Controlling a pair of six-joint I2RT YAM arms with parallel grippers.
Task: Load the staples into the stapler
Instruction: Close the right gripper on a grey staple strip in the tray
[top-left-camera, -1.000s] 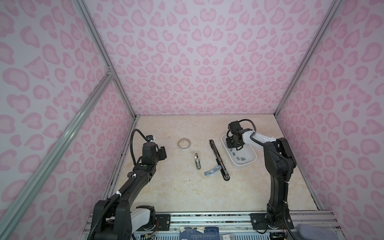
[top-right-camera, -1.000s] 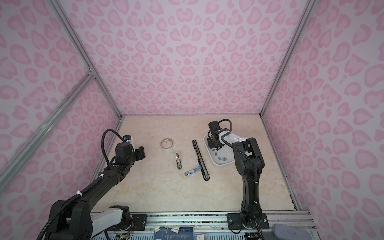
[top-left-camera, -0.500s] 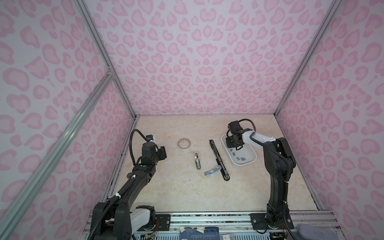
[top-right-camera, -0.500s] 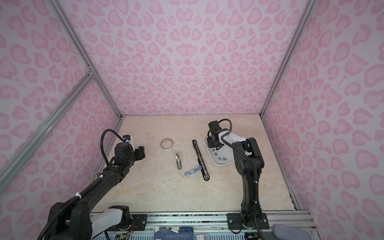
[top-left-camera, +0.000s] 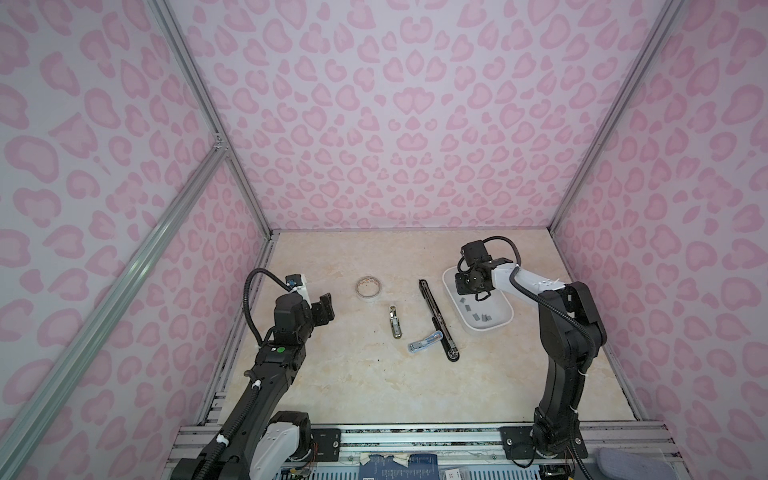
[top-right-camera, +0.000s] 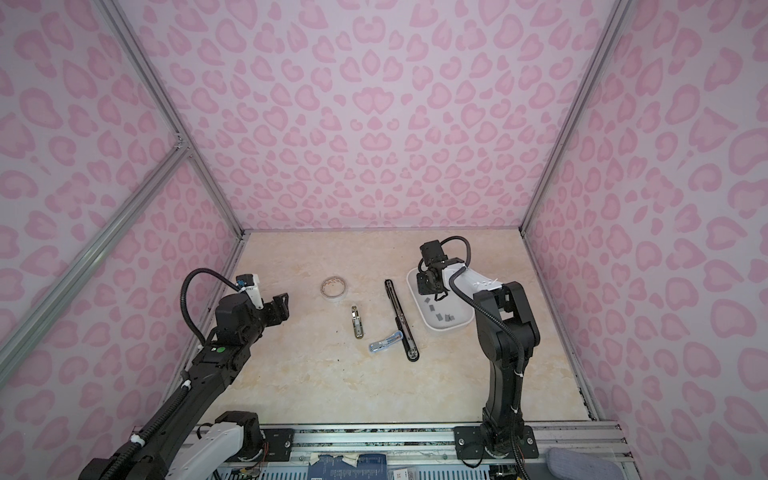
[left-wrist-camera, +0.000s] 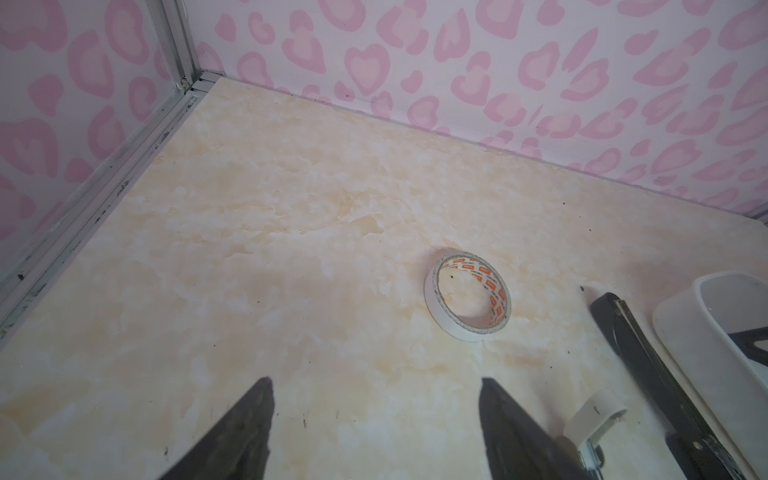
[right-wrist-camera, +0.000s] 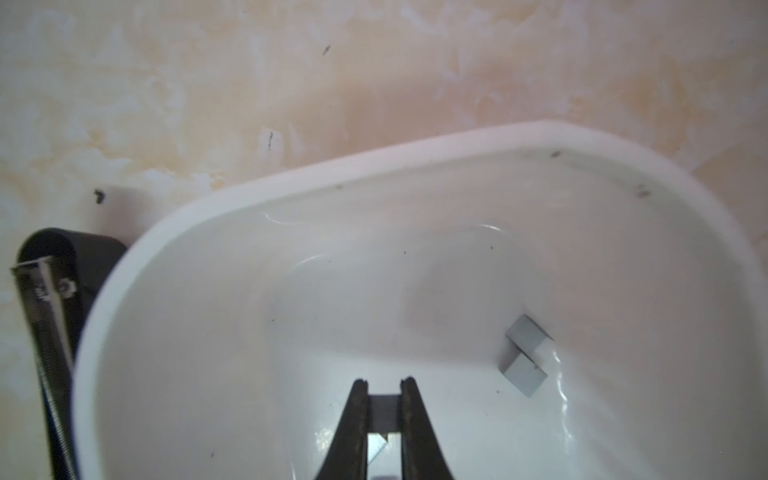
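Right pincer (right-wrist-camera: 384, 382) inside white tray (right-wrist-camera: 316, 172), jaws closed on one staple strip (right-wrist-camera: 384, 409), loose staples (right-wrist-camera: 525, 359) near it, left pincer (left-wrist-camera: 374, 388) wide open, empty, above desk (left-wrist-camera: 249, 249), tape roll (left-wrist-camera: 467, 297) ahead.

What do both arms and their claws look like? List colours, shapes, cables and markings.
Both the left arm and right arm are black jointed links with white sections and white cable ties. A black corrugated cable loops over each wrist. The left arm carries a round green mark. The left claw and right claw each have two dark, tapering fingers.
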